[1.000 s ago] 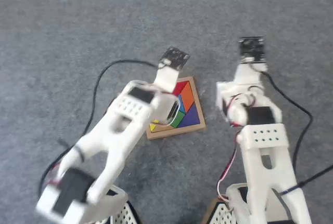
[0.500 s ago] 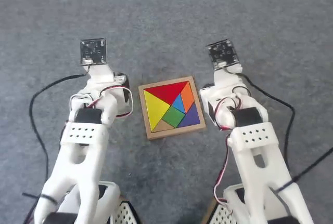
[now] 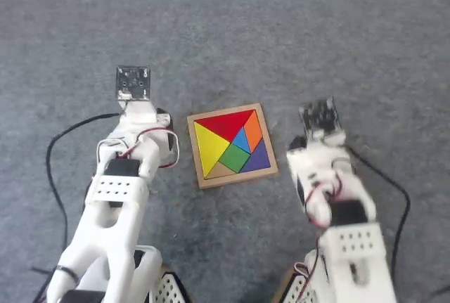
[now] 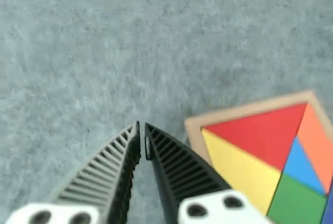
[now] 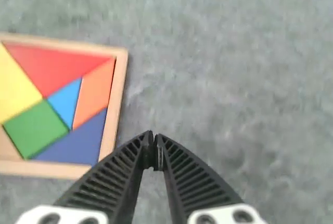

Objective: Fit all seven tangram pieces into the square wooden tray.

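— Where is the square wooden tray point(image 3: 239, 179)?
— In the middle of the grey carpeted table point(image 3: 351, 50), seven coloured tangram pieces point(image 3: 209, 147) seated inside.
— The grippers?
— Left gripper point(image 4: 141, 128) is just off its left rim and right gripper point(image 5: 154, 136) off its right. Both are pinched closed and empty, neither clearly nearer.

**Cropped at the picture edges**

From the left wrist, cuts the tray point(image 4: 191, 130) short, slicing through the green piece point(image 4: 296, 203) and orange piece point(image 4: 318, 135). From the right wrist, clips the yellow piece point(image 5: 15, 89). From above, crops left arm point(image 3: 105, 226) and right arm point(image 3: 348, 240) at their bases.
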Robot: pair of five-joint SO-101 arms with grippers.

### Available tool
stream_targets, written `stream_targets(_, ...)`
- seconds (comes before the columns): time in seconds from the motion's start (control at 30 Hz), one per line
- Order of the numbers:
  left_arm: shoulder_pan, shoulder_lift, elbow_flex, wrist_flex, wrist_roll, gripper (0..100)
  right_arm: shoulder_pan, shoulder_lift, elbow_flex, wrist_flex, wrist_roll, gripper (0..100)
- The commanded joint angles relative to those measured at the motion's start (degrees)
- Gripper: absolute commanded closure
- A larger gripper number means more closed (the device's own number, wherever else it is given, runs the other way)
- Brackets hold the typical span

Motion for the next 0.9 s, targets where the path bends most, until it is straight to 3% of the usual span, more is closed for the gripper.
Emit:
stream_targets(0.0, 0.0, -2.11, 1.36, -1.23, -4.92, 99, 3.03, -12.0, 12.04, -7.78, 0.62, 98.9)
stream_targets(0.07, 0.35, -2.11, 2.24, -1.32, -9.49, 99, 4.53, -17.8, 16.09, -8.92, 0.62, 99.0)
stream_targets(0.13, 0.09, -2.11, 2.59, -1.32, -12.4, 99, 6.9, -23.08, 15.38, -3.65, 0.62, 99.0)
stream_targets(0.5, -0.26, -2.2, 4.53, -1.23, -13.19, 99, 12.79, -34.77, 15.3, 27.65, 0.53, 99.0)
stream_targets(0.67, -0.18, -4.13, 6.64, -3.25, -13.27, 99, 12.44, -34.77, 15.3, 27.91, 0.53, 99.0)
stream_targets(0.87, -0.18, -16.7, 13.76, -3.25, -13.27, 99, 12.44, -34.68, 15.3, 27.65, 0.53, 99.0)
